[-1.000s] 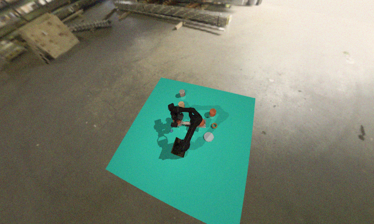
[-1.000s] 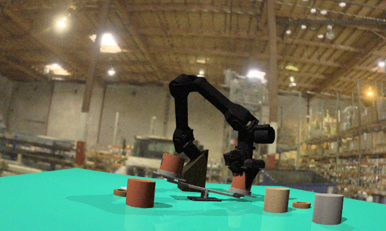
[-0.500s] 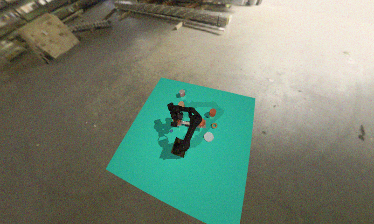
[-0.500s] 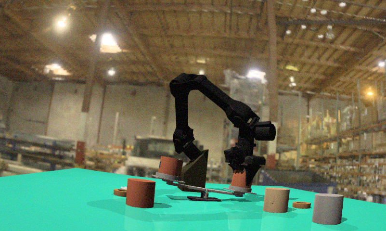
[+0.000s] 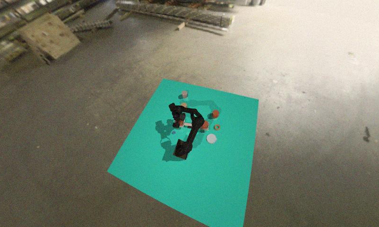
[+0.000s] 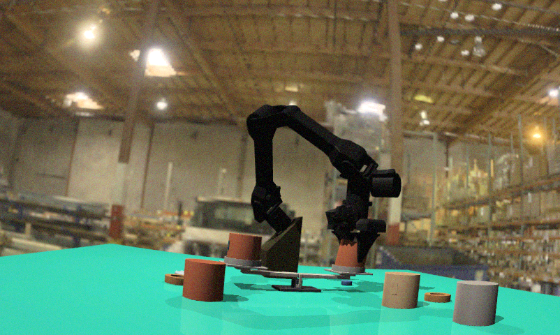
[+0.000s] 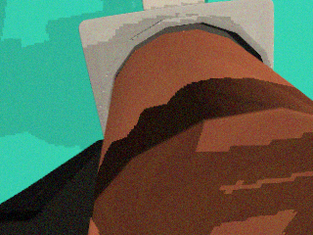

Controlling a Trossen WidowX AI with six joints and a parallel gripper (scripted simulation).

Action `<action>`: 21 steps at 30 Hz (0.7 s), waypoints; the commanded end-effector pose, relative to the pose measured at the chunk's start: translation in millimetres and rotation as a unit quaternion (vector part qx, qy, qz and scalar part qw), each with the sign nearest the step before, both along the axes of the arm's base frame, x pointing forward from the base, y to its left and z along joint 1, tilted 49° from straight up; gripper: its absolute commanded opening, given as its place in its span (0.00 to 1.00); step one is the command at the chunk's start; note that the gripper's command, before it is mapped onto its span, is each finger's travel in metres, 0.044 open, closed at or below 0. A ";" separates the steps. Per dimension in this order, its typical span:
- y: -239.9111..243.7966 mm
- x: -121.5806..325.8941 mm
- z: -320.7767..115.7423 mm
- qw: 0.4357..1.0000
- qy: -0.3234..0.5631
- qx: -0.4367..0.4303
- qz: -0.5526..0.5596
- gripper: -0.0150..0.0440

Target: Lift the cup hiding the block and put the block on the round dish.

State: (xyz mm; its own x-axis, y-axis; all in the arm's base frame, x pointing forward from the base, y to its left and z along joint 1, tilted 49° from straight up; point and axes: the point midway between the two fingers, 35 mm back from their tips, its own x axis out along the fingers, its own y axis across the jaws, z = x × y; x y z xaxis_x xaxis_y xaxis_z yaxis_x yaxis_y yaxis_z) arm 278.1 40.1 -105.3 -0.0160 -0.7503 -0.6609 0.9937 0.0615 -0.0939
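My gripper (image 5: 179, 120) (image 6: 351, 250) is shut on an orange-red cup (image 6: 348, 255) (image 7: 196, 59) at one end of the balance (image 6: 283, 274) (image 7: 98, 59), on the right in the exterior view. The cup is at its pan; I cannot tell whether a slim gap lies under it. The matching cup (image 5: 205, 125) (image 6: 244, 247) stands on the other pan, slightly higher; the beam is nearly level. The pale round dish (image 5: 211, 138) lies beyond that cup's end, with nothing on it. No block shows.
A red cylinder (image 5: 215, 113) (image 6: 203, 280), a tan cylinder (image 5: 183, 104) (image 6: 401, 290) and a grey cylinder (image 5: 184, 94) (image 6: 475, 303) stand around the balance. An orange ring (image 5: 219, 126) lies near the dish, another ring (image 6: 437, 300) between two cylinders. A small blue disc (image 5: 173, 132) (image 6: 346, 283) lies near my gripper.
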 end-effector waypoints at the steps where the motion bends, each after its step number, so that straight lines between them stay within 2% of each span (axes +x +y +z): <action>1: 8.5 3.5 3.0 1.000 -0.006 0.007 0.001 0.25; 21: 27.5 5.0 18.6 1.000 -0.006 0.008 0.001 0.25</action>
